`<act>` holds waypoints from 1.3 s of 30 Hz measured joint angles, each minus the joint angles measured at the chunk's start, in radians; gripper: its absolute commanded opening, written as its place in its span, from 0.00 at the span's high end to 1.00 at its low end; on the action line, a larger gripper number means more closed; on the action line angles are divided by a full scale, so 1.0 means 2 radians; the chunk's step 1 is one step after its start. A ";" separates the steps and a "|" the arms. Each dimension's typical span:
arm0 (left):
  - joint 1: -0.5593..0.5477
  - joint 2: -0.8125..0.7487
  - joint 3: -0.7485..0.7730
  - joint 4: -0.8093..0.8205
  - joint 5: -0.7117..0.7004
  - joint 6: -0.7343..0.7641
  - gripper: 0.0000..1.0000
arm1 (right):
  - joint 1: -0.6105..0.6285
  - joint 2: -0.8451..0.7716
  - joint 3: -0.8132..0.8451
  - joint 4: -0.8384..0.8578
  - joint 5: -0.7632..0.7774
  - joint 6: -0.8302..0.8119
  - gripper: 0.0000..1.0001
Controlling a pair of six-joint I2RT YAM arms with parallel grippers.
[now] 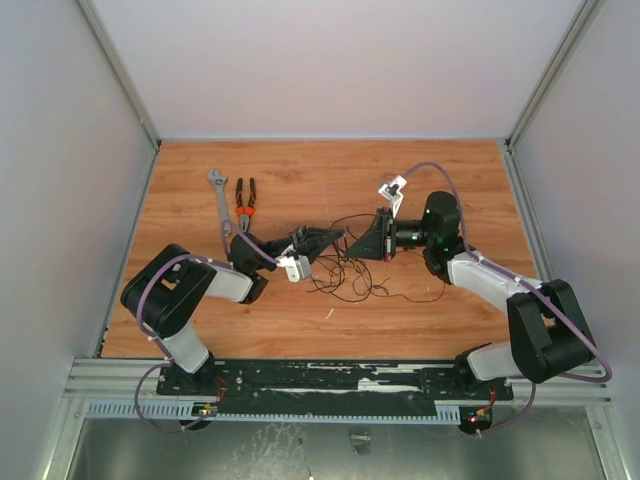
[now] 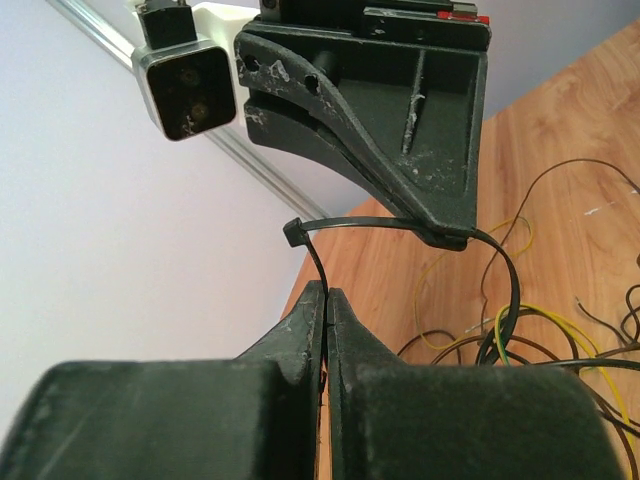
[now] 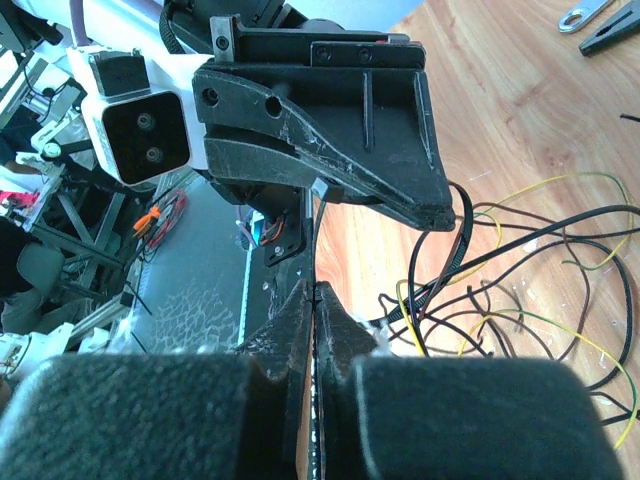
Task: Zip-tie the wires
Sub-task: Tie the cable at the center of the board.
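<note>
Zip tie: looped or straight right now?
Looped. The zip tie curves from the left gripper up through the right gripper, then down among the wires.

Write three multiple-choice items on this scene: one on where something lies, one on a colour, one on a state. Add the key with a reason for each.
1. Where do the pliers lie?
A) beside the wrench, on the far left part of the table
B) against the right wall
C) at the near right corner

2. What colour is the zip tie?
A) white
B) black
C) red

3. What state is the left hand in?
A) open above the wrench
B) shut on the zip tie
C) shut on the pliers

Key:
1 A: the top view shows the two tools side by side, far from the arm bases.
2 B: the left wrist view shows a black strip with its head at the bend.
3 B: in that view its fingers are pressed together with the strip running down between them.
</note>
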 measured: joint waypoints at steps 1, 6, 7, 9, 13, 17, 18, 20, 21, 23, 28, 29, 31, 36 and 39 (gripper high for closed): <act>0.000 0.000 0.000 0.000 0.000 0.001 1.00 | 0.000 0.000 0.001 0.000 0.000 0.000 1.00; 0.000 0.000 0.000 0.000 0.000 0.002 1.00 | 0.000 0.006 0.006 -0.001 -0.001 0.004 1.00; 0.000 0.000 0.000 0.000 0.000 0.002 1.00 | 0.000 0.007 0.006 -0.002 -0.001 0.005 1.00; 0.000 0.000 0.000 0.000 0.000 0.003 1.00 | 0.000 0.010 0.006 -0.002 -0.001 0.007 1.00; 0.000 0.000 0.000 0.000 0.000 0.003 1.00 | 0.000 0.012 0.006 -0.002 -0.001 0.011 1.00; 0.000 0.000 0.000 0.000 0.000 0.003 1.00 | 0.000 0.015 0.006 -0.002 0.000 0.015 1.00; 0.000 0.000 0.000 0.000 0.000 0.003 1.00 | 0.000 0.017 0.006 -0.002 0.000 0.015 1.00; 0.000 0.000 -0.001 0.000 0.000 0.005 1.00 | 0.000 0.019 0.008 -0.002 0.001 0.017 1.00; 0.000 0.000 -0.001 0.000 -0.001 0.006 1.00 | 0.000 0.019 0.008 -0.002 0.001 0.017 1.00; -0.002 0.000 -0.004 0.000 -0.003 0.010 1.00 | 0.000 0.019 0.008 -0.002 0.001 0.017 1.00; -0.007 0.000 -0.017 0.000 -0.009 0.016 1.00 | 0.000 0.019 0.008 -0.010 0.001 0.017 1.00; -0.007 0.000 -0.018 0.000 -0.010 0.016 1.00 | 0.000 0.019 0.008 -0.011 0.002 0.017 1.00; -0.008 0.000 -0.021 0.000 -0.013 0.018 1.00 | 0.000 0.020 0.008 -0.013 0.002 0.017 1.00; -0.010 0.000 -0.022 0.000 -0.019 0.021 1.00 | 0.000 0.024 0.008 -0.014 0.004 0.017 1.00; -0.010 0.000 -0.022 0.000 -0.019 0.022 1.00 | 0.000 0.024 0.008 -0.014 0.005 0.018 1.00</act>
